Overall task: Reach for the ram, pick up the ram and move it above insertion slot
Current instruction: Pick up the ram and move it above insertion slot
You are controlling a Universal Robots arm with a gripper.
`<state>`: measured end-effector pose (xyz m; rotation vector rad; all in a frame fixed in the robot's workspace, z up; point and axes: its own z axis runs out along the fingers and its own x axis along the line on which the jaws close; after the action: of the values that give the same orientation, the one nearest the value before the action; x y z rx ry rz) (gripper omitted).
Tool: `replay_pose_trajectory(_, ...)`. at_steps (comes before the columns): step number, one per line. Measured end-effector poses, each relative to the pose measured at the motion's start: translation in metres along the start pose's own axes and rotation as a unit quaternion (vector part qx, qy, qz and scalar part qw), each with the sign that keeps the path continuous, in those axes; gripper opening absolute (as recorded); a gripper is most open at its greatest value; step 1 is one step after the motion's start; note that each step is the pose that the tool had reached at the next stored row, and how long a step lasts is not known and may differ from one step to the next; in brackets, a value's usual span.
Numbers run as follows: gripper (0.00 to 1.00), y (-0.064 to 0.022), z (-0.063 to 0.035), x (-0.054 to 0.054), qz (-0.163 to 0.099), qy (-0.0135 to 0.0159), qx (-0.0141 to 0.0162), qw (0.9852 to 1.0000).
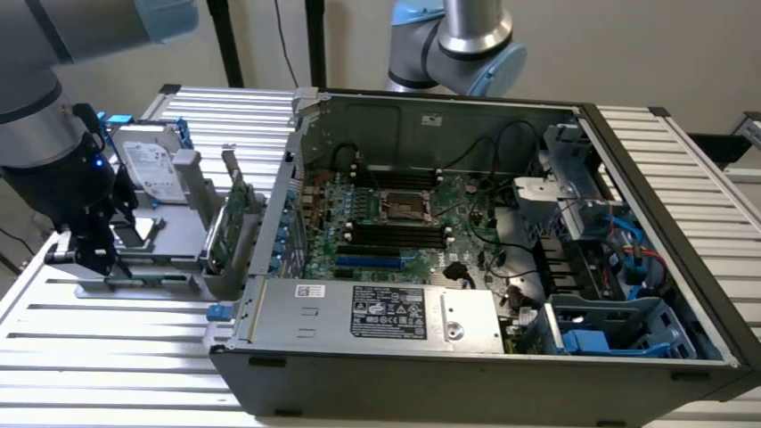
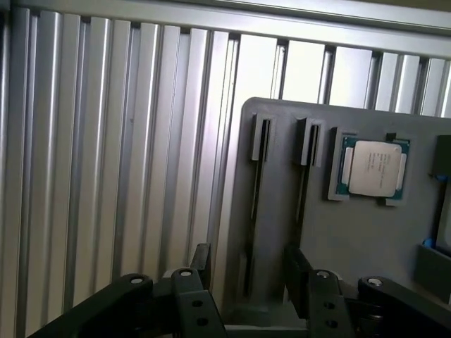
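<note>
Exterior view first: a big silver table (image 1: 119, 339) with long ribs holds everything. On it lies an open computer case (image 1: 476, 379), with its green main board (image 1: 470, 192) showing inside.

The robot arm (image 1: 36, 134) comes in from the top corner on the exterior view's left. Its thick gray part slopes down, and then the wrist points straight down at the table. A small blue light glows on the wrist.

Under the wrist sits a gray holder (image 1: 178, 223), just beside the case on the exterior view's left. A silver hard drive (image 1: 149, 160) stands upright in the holder. A wide green card (image 1: 238, 209) stands on its edge between the hard drive and the case wall.

The gripper (image 1: 102, 265) hangs low over the end of the holder that is far from the case.

From the wrist view, the holder (image 2: 366, 239) is a flat gray plate with two long thin slots side by side. A square silver chip (image 2: 373, 167) rests in a pocket next to the slots.

The ram (image 2: 255, 190) seems to be the thin dark strip standing on its edge in one slot (it is hard to be sure from above).

The gripper (image 2: 248, 253) has its two black fingers (image 2: 296, 264) spread wide apart. One finger is on each side of that slot. They hold nothing, and I cannot tell if they touch the strip.
</note>
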<state>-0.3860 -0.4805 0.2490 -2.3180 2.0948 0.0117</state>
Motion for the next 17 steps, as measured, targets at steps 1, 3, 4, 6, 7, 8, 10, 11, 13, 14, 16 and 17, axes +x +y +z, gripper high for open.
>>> replay_pose_trajectory(1, 0.54, 0.0, 0.0018, 0.0, 0.0, -0.0002, 0.0, 1.0)
replay_pose_trajectory(3, 0.54, 0.0, 0.0055, 0.0, 0.001, -0.0005, 0.0001, 1.0)
replay_pose_trajectory(4, 0.54, 0.0, 0.0073, 0.0, 0.001, -0.0006, 0.0001, 1.0)
replay_pose_trajectory(6, 0.54, 0.0, 0.0105, 0.0, 0.002, -0.0008, 0.0001, 1.0)
replay_pose_trajectory(7, 0.54, 0.0, 0.0121, 0.0, 0.003, -0.0008, 0.0002, 1.0)
replay_pose_trajectory(8, 0.54, 0.0, 0.0137, 0.0, 0.004, -0.0008, 0.0001, 1.0)
replay_pose_trajectory(10, 0.54, 0.0, 0.017, -0.001, 0.008, -0.0007, -0.0001, 1.0)
replay_pose_trajectory(11, 0.54, 0.0, 0.0186, -0.001, 0.01, -0.0007, -0.0002, 0.9999)
replay_pose_trajectory(13, 0.54, -0.0001, 0.0217, -0.002, 0.015, -0.0008, -0.0005, 0.9999)
replay_pose_trajectory(14, 0.54, -0.0001, 0.0231, -0.002, 0.018, -0.0008, -0.0009, 0.9998)
replay_pose_trajectory(16, 0.54, -0.0001, 0.0259, -0.002, 0.024, -0.0008, -0.002, 0.9997)
replay_pose_trajectory(17, 0.54, -0.0001, 0.0273, -0.002, 0.026, -0.0008, -0.0026, 0.9997)
